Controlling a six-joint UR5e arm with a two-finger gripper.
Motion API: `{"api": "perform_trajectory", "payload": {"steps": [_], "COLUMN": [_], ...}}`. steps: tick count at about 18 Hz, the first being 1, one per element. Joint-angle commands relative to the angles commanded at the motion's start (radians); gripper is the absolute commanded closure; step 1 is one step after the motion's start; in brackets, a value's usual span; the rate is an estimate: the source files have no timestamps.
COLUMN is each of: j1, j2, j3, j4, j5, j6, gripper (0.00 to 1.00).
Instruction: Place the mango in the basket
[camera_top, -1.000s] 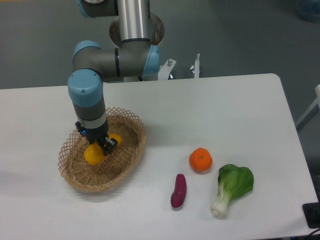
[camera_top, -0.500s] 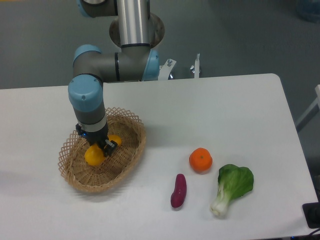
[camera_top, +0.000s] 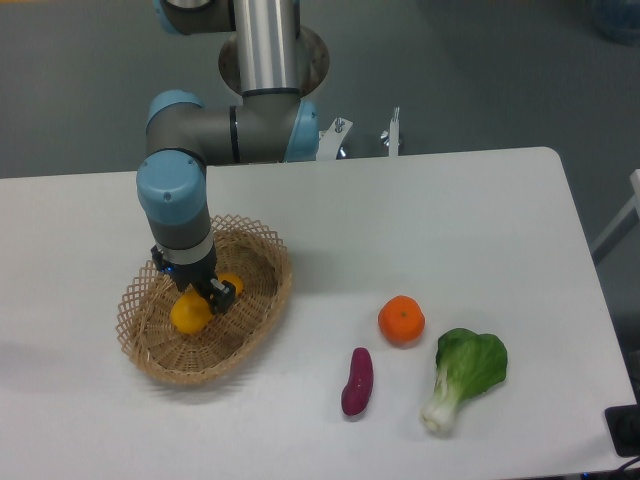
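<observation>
- Smooth elongated yellow-orange mango (camera_top: 192, 310): sitting low inside the basket, left of centre, apparently touching or all but touching the woven floor. It is showing slightly lower than a second ago, when it was hanging a little higher over the same spot.
- Shallow oval tan wicker basket with open lattice rim (camera_top: 268, 300): lying on the left part of the bench, unmoved across the three views.
- Black two-finger end effector (camera_top: 197, 290): pointing straight down into the basket, its fingers opening around the mango, so release is judged under way.
- Grey and blue arm (camera_top: 178, 195): standing upright over the basket, having eased down and barely shifted in the last half second.
- Task standing: the lowering is judged nearly finished; the fingers are opening, and lifting clear is remaining.
- Round orange tangerine (camera_top: 401, 320), purple sweet potato (camera_top: 357, 381) and green bok choy (camera_top: 465, 375): lying well apart from the basket on the white bench (camera_top: 450, 230), unchanged.
</observation>
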Motion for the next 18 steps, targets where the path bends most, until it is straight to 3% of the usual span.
{"api": "perform_trajectory", "payload": {"steps": [5,11,14,18], "j1": [0.040,0.188,0.259,0.360], "j2": [0.017,0.026,0.058,0.101], "j3": [0.057,0.159,0.163,0.163], "j4": [0.002,-0.021,-0.023,-0.066], "j5": [0.026,0.055,0.049,0.000], "j6": [0.005,0.069,0.178,0.305], "gripper": [0.00,0.00,0.00,0.00]}}
